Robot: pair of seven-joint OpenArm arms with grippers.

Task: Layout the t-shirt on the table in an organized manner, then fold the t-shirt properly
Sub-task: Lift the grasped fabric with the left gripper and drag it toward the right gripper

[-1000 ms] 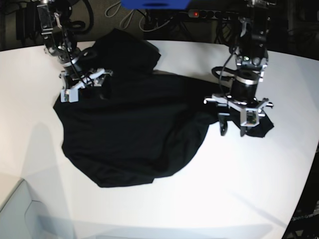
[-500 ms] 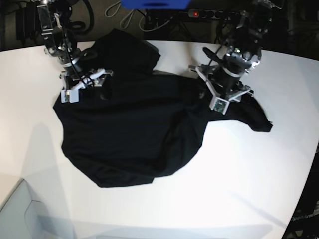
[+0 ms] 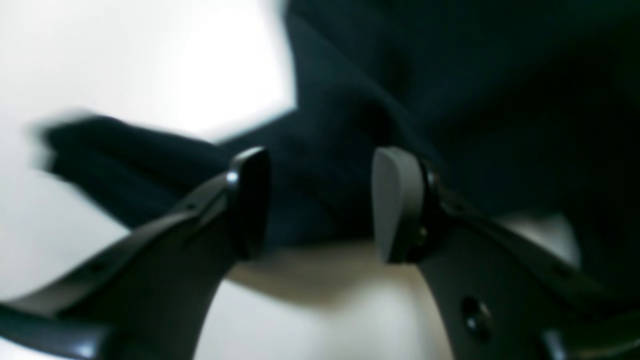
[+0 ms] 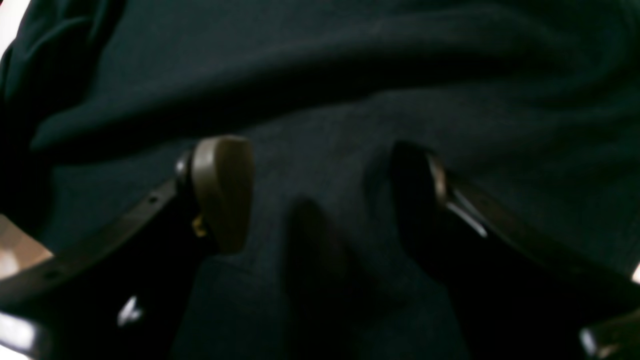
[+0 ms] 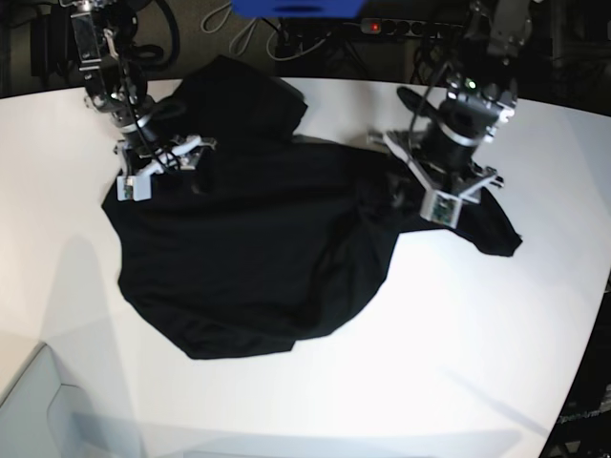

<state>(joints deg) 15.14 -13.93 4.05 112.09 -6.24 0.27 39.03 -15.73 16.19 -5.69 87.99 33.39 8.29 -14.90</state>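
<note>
Laying-out stage: the soft, matte black short-sleeved cloth t-shirt (image 5: 258,248) lies rumpled on the smooth white curved-edge table (image 5: 458,343), both arms poised over it.

The left gripper (image 3: 320,200) stands parted and empty above the dark sleeve, which stretches toward the table's edge in the base view; this arm is nearer that sleeve. The right gripper (image 4: 320,195), spread wide and grasping nothing, hovers over the folded upper cloth. The shirt's long axis probably runs between the arms.
</note>
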